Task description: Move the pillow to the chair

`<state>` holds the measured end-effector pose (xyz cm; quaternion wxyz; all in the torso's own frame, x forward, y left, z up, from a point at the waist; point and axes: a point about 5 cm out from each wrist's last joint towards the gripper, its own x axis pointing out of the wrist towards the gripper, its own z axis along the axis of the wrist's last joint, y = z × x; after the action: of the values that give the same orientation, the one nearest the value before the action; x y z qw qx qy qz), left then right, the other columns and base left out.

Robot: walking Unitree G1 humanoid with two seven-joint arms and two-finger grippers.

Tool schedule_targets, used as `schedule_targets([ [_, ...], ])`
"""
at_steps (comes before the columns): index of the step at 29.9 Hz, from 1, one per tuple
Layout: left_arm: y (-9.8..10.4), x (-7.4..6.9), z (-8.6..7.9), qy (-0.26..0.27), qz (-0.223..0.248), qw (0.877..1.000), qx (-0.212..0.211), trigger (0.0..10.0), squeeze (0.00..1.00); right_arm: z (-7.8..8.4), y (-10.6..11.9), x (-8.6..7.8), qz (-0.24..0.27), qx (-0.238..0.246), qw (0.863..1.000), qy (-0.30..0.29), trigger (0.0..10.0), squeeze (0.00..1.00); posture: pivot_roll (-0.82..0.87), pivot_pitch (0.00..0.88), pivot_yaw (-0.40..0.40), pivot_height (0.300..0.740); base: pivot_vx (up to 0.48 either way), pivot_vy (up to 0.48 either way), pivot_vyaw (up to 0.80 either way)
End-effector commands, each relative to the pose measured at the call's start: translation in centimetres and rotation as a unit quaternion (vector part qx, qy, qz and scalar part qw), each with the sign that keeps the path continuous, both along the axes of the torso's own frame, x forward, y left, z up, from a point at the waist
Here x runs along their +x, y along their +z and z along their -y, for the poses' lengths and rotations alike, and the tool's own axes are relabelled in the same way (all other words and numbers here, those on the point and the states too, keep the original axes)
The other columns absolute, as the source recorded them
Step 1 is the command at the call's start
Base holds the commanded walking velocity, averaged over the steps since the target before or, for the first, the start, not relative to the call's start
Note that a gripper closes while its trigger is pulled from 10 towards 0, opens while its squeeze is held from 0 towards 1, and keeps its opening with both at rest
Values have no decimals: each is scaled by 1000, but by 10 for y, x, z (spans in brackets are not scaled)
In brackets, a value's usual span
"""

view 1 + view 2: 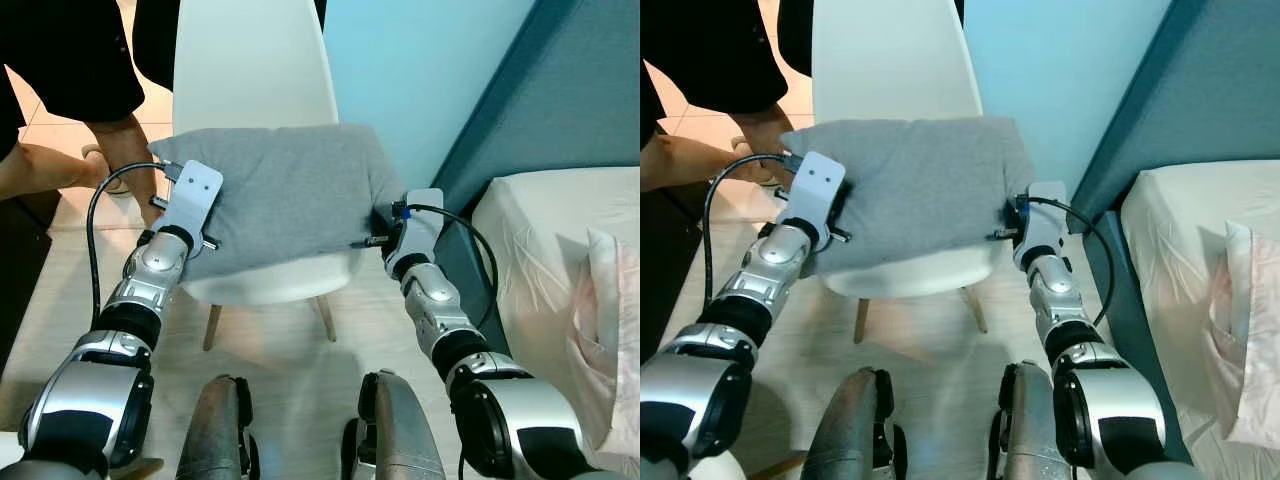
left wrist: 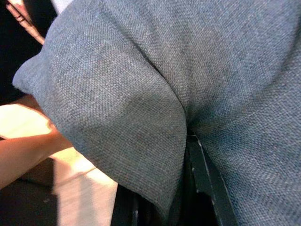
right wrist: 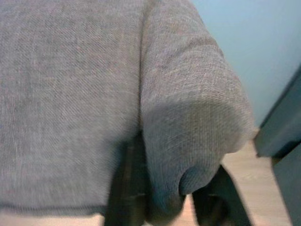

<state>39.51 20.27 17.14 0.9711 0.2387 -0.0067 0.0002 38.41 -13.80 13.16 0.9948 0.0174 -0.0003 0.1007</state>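
From the head, we see the pillow (image 1: 285, 195) lying lengthwise between our grippers, over the chair (image 1: 250, 60) seat. At our left gripper (image 2: 188, 155), fingers pinch a fold of its near edge. At our right gripper (image 3: 164, 197), fingers likewise clamp the opposite corner.

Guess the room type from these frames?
Likely a bedroom: a bed with white sheets sits against a padded teal headboard, beside a white chair under the grey pillow on a wood-look floor.
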Motion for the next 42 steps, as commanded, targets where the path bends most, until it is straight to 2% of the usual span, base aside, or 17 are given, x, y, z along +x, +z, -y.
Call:
schedule_targets([
  [1,2,-1,-13,26,7,999,23,10000,1000,-2,-6,-1,-21,0,1000,18,10000,1000,109,308,-63,606,0,0,0],
  [6,-3,-3,-18,30,-6,999,22,10000,1000,-2,-5,-1,-23,6,1000,20,10000,1000,110,308,-65,606,0,0,0],
  [7,-6,-4,-19,31,-15,999,22,10000,1000,0,-5,0,-24,0,1000,11,10000,588,106,307,-69,606,0,0,0],
  [8,-9,-4,-21,32,-22,999,24,10000,1000,4,-4,1,-24,-21,999,-9,10000,588,106,306,-71,606,0,0,0],
  [9,-10,-5,-22,35,-27,999,21,10000,0,10,-3,1,-21,-44,998,-34,10000,0,106,305,-73,606,0,0,0],
  [13,-11,-5,-24,37,-33,999,13,10000,0,18,0,2,-11,-70,995,-64,10000,0,107,300,-72,606,0,0,0],
  [18,-13,-5,-22,34,-35,999,-3,10000,0,24,5,4,1,-68,994,-80,10000,0,110,269,-70,606,0,0,0],
  [21,-13,-7,-29,52,-27,997,-41,10000,0,30,7,3,16,-59,994,-91,10000,0,125,183,-75,606,0,0,0],
  [25,-18,-10,-35,72,-31,994,-71,10000,0,32,2,0,13,-35,995,-91,10000,0,128,122,-77,606,0,0,0],
  [26,-25,-14,-39,87,-32,991,-97,10000,0,31,-5,-4,4,-15,997,-73,10000,0,123,85,-84,606,0,0,0],
  [27,-25,-14,-39,87,-32,991,-97,10000,0,31,-5,-4,4,-15,997,-73,10000,0,123,85,-84,606,0,0,0],
  [29,-39,-22,-42,103,-38,984,-139,10000,0,26,-17,-10,-7,-7,999,-47,10000,0,120,42,-87,606,0,0,0],
  [30,-48,-27,-39,99,-41,979,-171,10000,0,24,-24,-15,-10,-4,999,-43,10000,0,120,25,-84,606,0,0,0],
  [32,-57,-35,-30,90,-29,978,-188,10000,0,21,-33,-21,-17,5,999,-44,10000,0,121,21,-78,606,0,0,0],
  [34,-57,-35,-30,90,-29,978,-188,10000,0,21,-33,-21,-17,5,999,-44,10000,0,121,21,-78,606,0,0,0],
  [39,-97,-60,-5,97,-66,976,-185,10000,0,11,-58,-37,-47,15,998,-38,10000,0,112,26,-74,606,0,0,0],
  [42,-102,-63,-1,91,-70,977,-179,10000,0,9,-62,-39,-52,16,998,-33,10000,0,111,31,-76,606,0,0,0],
])
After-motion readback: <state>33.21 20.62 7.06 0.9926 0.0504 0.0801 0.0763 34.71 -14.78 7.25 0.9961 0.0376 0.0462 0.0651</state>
